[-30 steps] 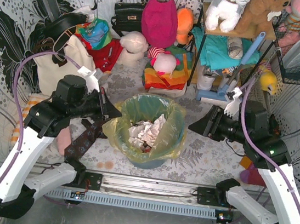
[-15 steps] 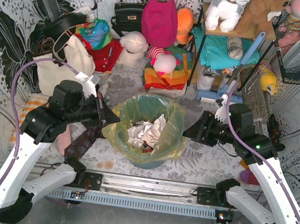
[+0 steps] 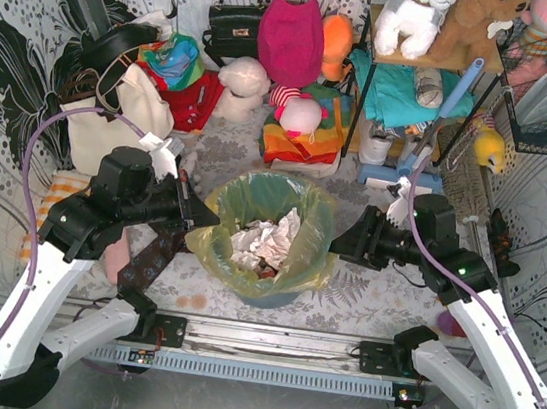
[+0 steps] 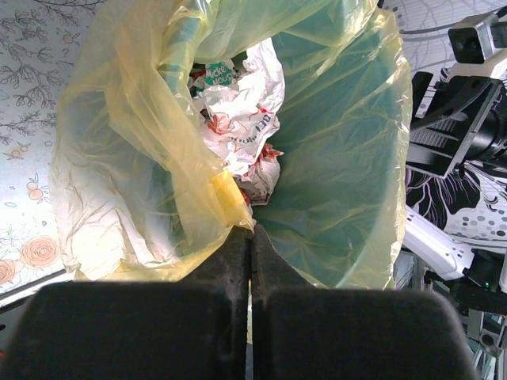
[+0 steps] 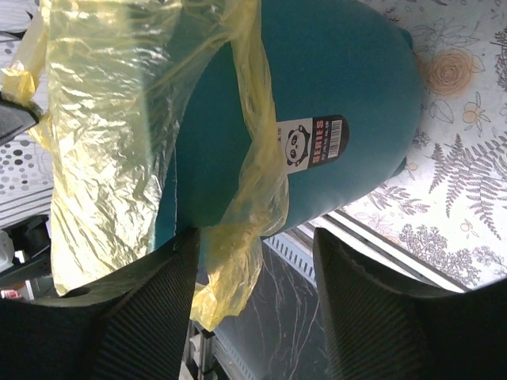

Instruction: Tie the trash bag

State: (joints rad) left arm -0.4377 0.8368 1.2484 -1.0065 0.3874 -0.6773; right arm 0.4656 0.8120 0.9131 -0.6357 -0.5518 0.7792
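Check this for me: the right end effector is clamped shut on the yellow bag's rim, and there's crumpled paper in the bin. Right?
Not quite: the right end effector is open, not clamped on the trash bag, as the right wrist view shows. Crumpled paper does lie in the bin.

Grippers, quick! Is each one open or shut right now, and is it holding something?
The left gripper is shut on the rim of the trash bag.
The right gripper is open; a fold of the bag hangs between its fingers, ungripped.
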